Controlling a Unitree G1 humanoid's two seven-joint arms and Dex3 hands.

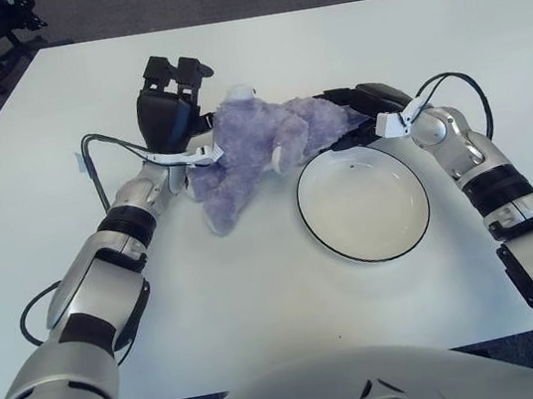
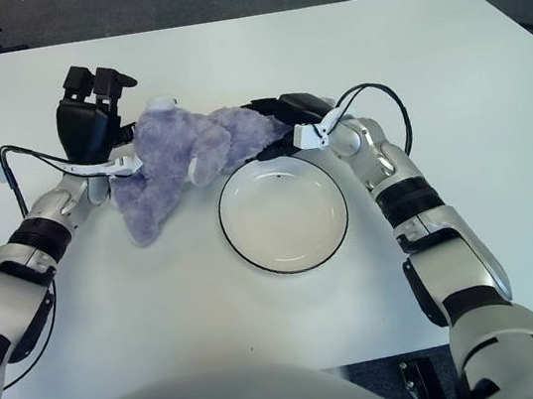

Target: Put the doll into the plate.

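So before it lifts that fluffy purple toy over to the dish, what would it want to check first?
1. Fluffy purple doll lies outside the plate, on the white table: ok.
2. Black-rimmed white plate holds nothing: ok.
3. Left hand against the doll's left side: ok; firm grip: cannot tell.
4. Right hand at the doll's right end: ok; firm grip: cannot tell.
5. Path from doll to plate free: ok.

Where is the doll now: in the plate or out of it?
Out. The doll lies on the table beside the plate, which holds nothing.
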